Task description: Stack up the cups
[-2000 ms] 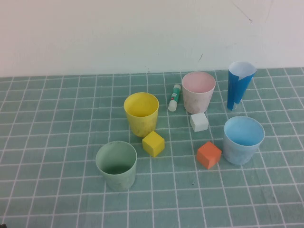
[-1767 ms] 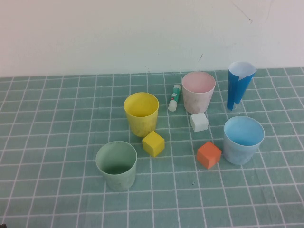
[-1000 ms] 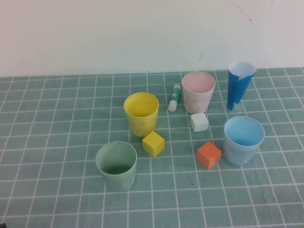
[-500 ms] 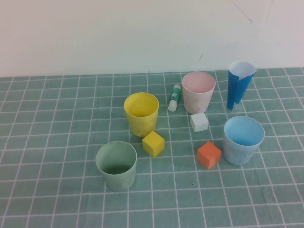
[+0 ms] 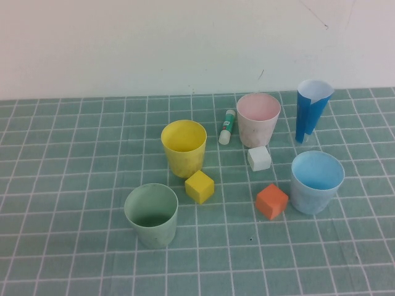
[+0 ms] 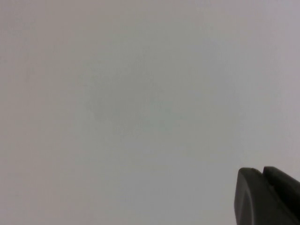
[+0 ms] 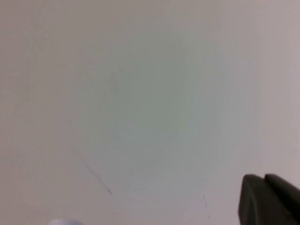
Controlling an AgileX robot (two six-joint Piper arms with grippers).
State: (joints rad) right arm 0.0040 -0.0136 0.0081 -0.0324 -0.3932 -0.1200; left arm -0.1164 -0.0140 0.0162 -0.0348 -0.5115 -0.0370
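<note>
Four cups stand upright and apart on the green checked cloth in the high view: yellow (image 5: 184,148) in the middle, pale green (image 5: 151,214) front left, pale pink (image 5: 258,119) at the back, light blue (image 5: 316,181) on the right. None is nested in another. Neither arm shows in the high view. My left gripper (image 6: 260,169) shows only its two dark fingertips pressed together, facing a blank wall. My right gripper (image 7: 262,176) shows the same, shut and empty, facing the wall. No cup shows in either wrist view.
A yellow cube (image 5: 199,186), a white cube (image 5: 259,158) and an orange cube (image 5: 272,201) lie between the cups. A glue stick (image 5: 227,126) lies left of the pink cup. A tall dark-blue paper cone (image 5: 310,110) stands at the back right. A white wall (image 5: 154,43) closes the back.
</note>
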